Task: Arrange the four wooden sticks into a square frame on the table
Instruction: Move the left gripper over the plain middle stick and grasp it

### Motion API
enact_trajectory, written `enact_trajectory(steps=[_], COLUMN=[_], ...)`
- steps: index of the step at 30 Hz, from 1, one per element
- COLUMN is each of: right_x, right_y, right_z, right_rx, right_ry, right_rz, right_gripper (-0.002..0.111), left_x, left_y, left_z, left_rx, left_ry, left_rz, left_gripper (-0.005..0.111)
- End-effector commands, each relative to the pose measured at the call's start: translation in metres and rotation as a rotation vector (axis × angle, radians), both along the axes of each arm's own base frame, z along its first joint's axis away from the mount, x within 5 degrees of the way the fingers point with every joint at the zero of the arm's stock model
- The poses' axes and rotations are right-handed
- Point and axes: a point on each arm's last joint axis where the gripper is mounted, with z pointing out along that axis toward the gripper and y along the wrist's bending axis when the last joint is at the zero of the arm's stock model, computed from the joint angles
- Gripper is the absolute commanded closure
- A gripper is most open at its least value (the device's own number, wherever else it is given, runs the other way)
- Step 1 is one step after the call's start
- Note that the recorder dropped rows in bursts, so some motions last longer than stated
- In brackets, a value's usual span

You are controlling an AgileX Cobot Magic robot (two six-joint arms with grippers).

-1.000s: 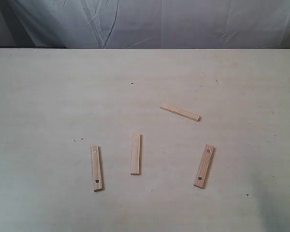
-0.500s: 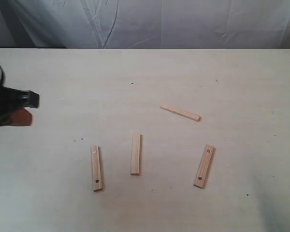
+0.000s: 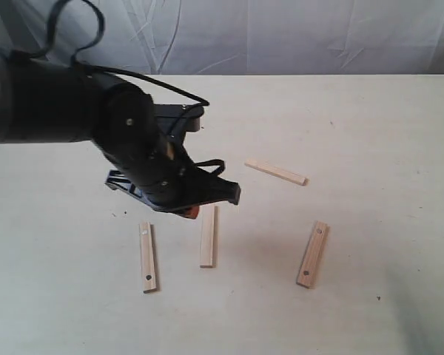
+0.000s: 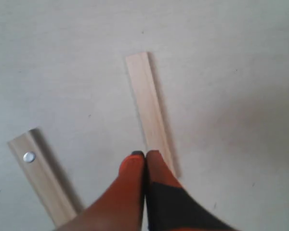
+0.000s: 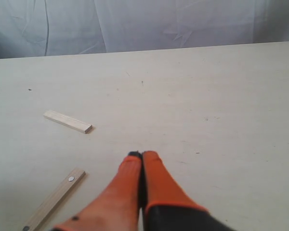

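Sticks lie scattered and well apart on the worktop (image 3: 399, 133), with no square frame begun. In the exterior view the left holed stick (image 3: 147, 257) is lower left of centre and the middle plain stick (image 3: 208, 238) is just right of it. The right holed stick (image 3: 311, 254) is at lower right, and the angled plain stick (image 3: 276, 171) is right of centre.

The left pincer (image 3: 193, 211) is at the upper end of the middle plain stick, its orange fingertips (image 4: 135, 161) pressed together with nothing between them. It does not touch the wood. The right pincer (image 5: 142, 156) is likewise closed and empty.

Each slat looks light, stiff and thin, so it would likely slide under a nudge. A hold across the narrow width near mid-length should stop it pivoting.

No brand, label or writing can be read.
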Motion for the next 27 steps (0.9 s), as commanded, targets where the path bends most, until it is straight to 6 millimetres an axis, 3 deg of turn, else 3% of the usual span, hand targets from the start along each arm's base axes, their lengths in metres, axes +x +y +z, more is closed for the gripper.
enact_trajectory(steps=[1, 7, 23, 27], right_x=[0.0, 0.0, 0.0, 0.0], right_y=[0.0, 0.0, 0.0, 0.0], right_z=[0.001, 0.001, 0.001, 0.001], right_rx=[-0.003, -0.003, -0.003, -0.003], right_ry=[-0.014, -0.014, -0.017, -0.017], right_rz=[-0.006, -0.006, -0.006, -0.006], right_gripper=[0.108, 0.108, 0.108, 0.108], left_x=[0.013, 0.017, 0.02, 0.02], left_y=[-0.015, -0.022, -0.023, -0.022], left_z=[-0.017, -0.036, -0.07, -0.071], left_rx=[-0.013, -0.037, 0.017, 0.029], left_ry=[0.024, 0.059, 0.103, 0.1], left_rz=[0.039, 0.072, 0.065, 0.054], left_gripper=[0.093, 0.065, 0.064, 0.064])
